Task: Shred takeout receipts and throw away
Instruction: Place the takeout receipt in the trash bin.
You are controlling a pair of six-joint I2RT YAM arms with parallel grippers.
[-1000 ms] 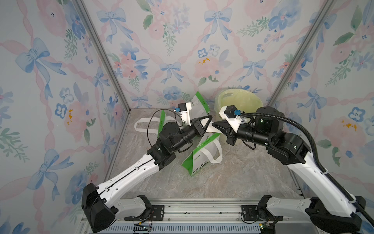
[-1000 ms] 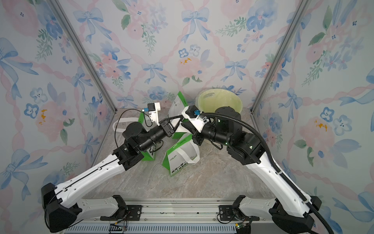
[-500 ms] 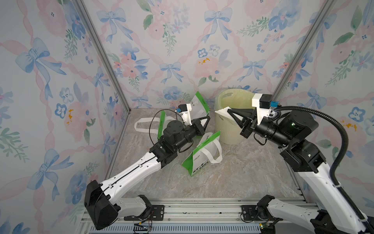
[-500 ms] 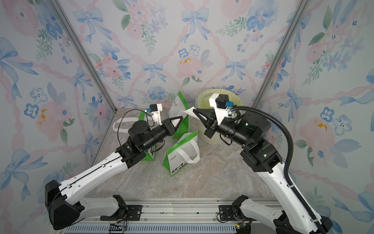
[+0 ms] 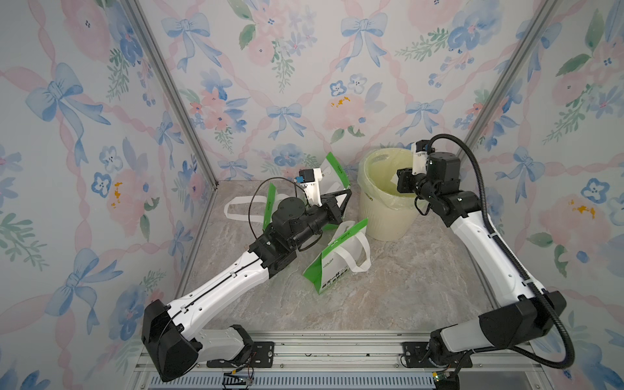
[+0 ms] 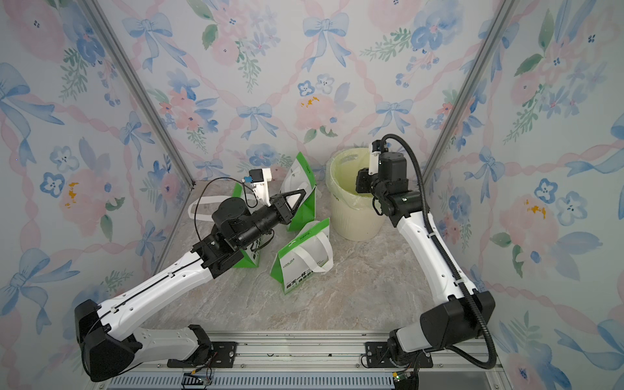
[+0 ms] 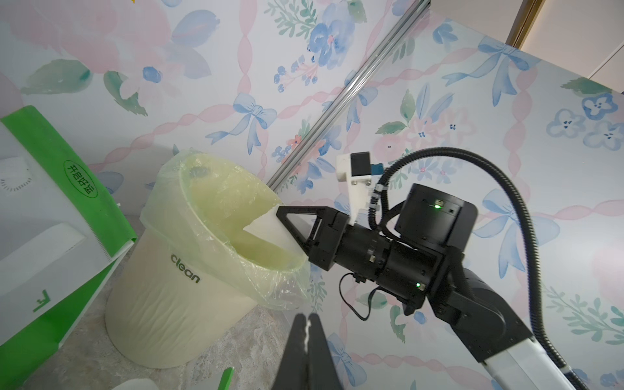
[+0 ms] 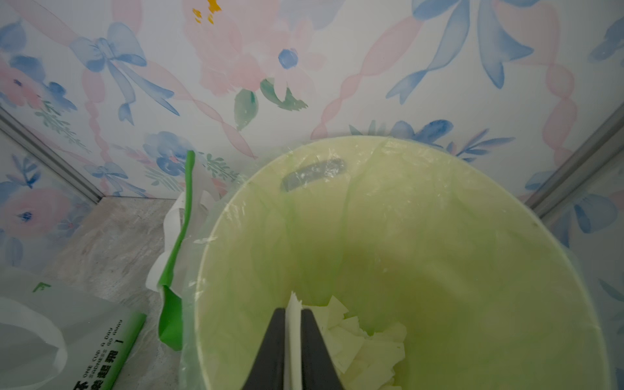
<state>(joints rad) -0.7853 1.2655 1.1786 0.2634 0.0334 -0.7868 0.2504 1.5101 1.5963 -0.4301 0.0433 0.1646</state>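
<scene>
In the right wrist view my right gripper (image 8: 293, 310) points down into the pale yellow-green lined bin (image 8: 405, 219). A torn white receipt piece (image 8: 292, 302) fills the narrow gap between its fingers. Several torn white receipt pieces (image 8: 364, 341) lie at the bin's bottom. The left wrist view shows the same piece (image 7: 263, 224) at the right gripper's tip (image 7: 278, 211), over the bin's mouth (image 7: 175, 304). My left gripper (image 5: 347, 193) hovers shut left of the bin (image 5: 385, 216), above the bags. A thin white line shows between its fingers (image 7: 299, 337); I cannot tell if it is paper.
One green-and-white bag (image 5: 337, 266) lies on the marble table in the middle. Another (image 5: 332, 169) stands at the back beside the bin, and a third (image 6: 248, 256) sits partly under my left arm. Flowered walls close in on three sides.
My right gripper has left the left gripper at the table's middle, swung right over the bin and tipped down into it with the receipt piece. The left gripper has stayed about where it was, shut.
</scene>
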